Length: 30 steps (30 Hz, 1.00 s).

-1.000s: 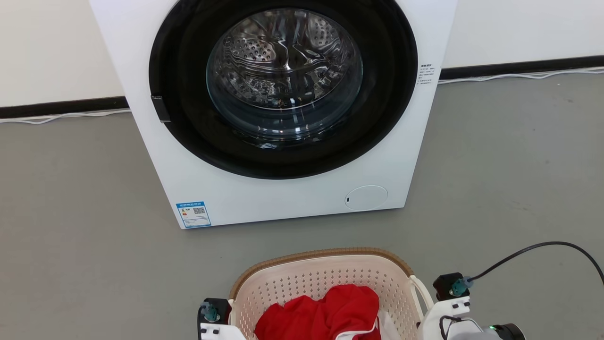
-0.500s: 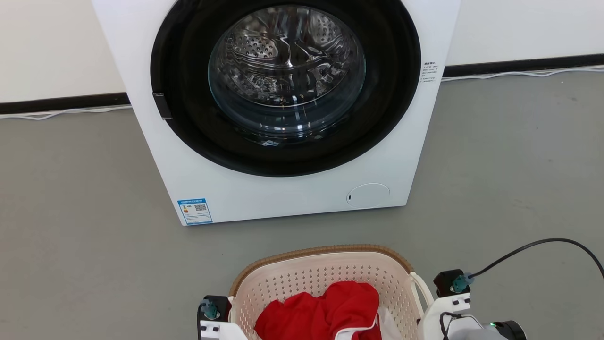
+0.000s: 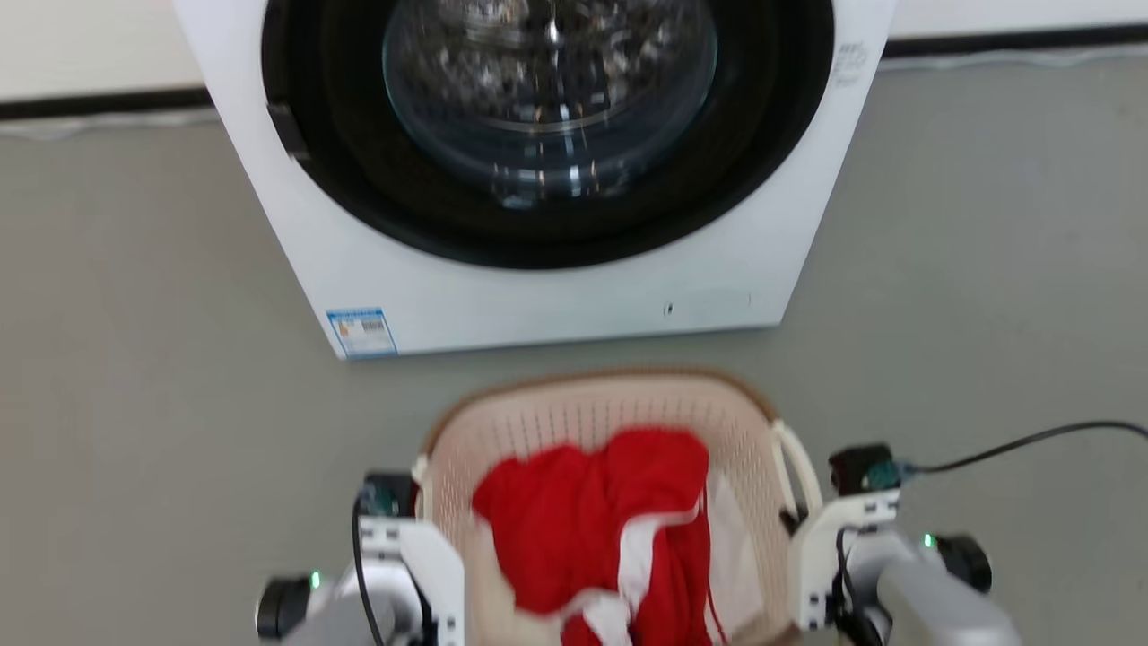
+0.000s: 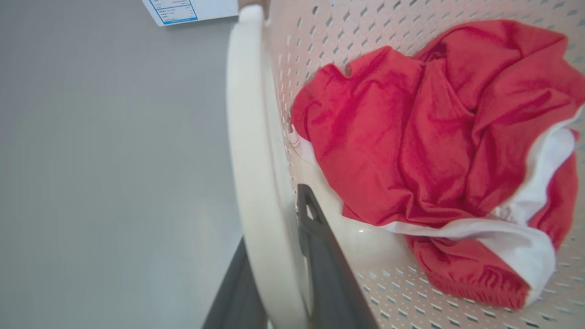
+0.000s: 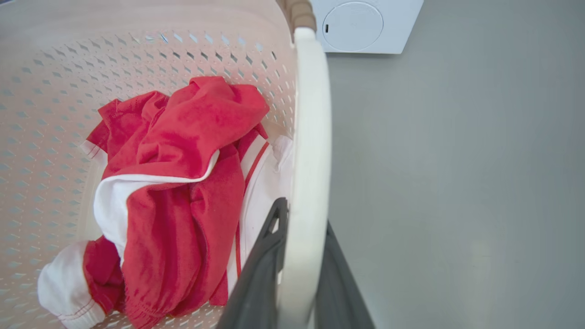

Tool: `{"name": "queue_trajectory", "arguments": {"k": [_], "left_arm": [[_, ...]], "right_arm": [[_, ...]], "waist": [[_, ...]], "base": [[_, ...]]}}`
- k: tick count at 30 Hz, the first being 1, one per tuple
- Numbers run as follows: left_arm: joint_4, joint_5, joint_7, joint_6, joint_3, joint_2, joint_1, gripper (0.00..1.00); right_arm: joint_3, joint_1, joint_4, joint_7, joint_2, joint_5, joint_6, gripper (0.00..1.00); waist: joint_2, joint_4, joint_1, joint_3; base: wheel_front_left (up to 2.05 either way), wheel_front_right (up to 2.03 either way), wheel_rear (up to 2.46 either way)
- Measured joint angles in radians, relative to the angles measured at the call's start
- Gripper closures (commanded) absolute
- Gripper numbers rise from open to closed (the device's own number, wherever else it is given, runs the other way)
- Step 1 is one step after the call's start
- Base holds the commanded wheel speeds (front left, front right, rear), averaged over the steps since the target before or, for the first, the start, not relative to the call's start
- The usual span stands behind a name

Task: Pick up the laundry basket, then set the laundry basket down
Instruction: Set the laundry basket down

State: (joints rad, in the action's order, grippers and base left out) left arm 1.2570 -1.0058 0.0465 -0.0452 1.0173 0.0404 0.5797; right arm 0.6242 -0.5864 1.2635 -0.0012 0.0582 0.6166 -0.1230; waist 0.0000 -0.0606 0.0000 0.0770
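The laundry basket (image 3: 574,413) is cream-white with perforated walls and a brown rim, low in the middle of the head view, just before the washer. A red and white garment (image 3: 583,520) lies in it. My left gripper (image 4: 274,237) is shut on the basket's left white handle (image 4: 247,137), one dark finger inside the wall and one outside. The right gripper (image 5: 301,219) is shut the same way on the right white handle (image 5: 311,137). Both wrists flank the basket in the head view. I cannot tell whether the basket touches the floor.
A white front-loading washer (image 3: 556,305) with its round dark door (image 3: 547,135) stands close beyond the basket, on grey floor (image 3: 134,359). A black cable (image 3: 1031,438) runs off to the right from my right wrist. A dark baseboard (image 3: 90,100) lines the wall behind.
The whole head picture has shifted and blurred, so the camera has moved. The basket and both wrists now show larger, higher in view and nearer the washer's foot. Both grips are unchanged.
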Motion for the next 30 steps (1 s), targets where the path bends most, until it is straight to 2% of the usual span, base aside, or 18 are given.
{"name": "queue_trajectory", "arguments": {"k": [8, 17, 30], "left_arm": [[0.003, 0.002, 0.053, 0.001, -0.014, 0.026, 0.174, 1.00], [0.007, 0.012, 0.118, -0.008, -0.030, 0.037, 0.335, 1.00], [0.012, 0.021, 0.162, -0.011, -0.040, 0.050, 0.483, 1.00]], "right_arm": [[-0.028, -0.150, 0.006, -0.114, -0.001, -0.002, 0.000, 1.00], [-0.072, -0.323, 0.030, -0.194, -0.002, -0.046, 0.000, 1.00], [-0.145, -0.467, 0.038, -0.236, -0.001, -0.133, 0.000, 1.00]], "waist": [[0.0000, 0.007, 0.0000, 0.180], [0.0000, 0.020, 0.0000, 0.402], [0.0000, 0.032, 0.0001, 0.662]], "base": [[0.00, 0.00, 0.00], [0.00, 0.00, 0.00], [0.00, 0.00, 0.00]]}}
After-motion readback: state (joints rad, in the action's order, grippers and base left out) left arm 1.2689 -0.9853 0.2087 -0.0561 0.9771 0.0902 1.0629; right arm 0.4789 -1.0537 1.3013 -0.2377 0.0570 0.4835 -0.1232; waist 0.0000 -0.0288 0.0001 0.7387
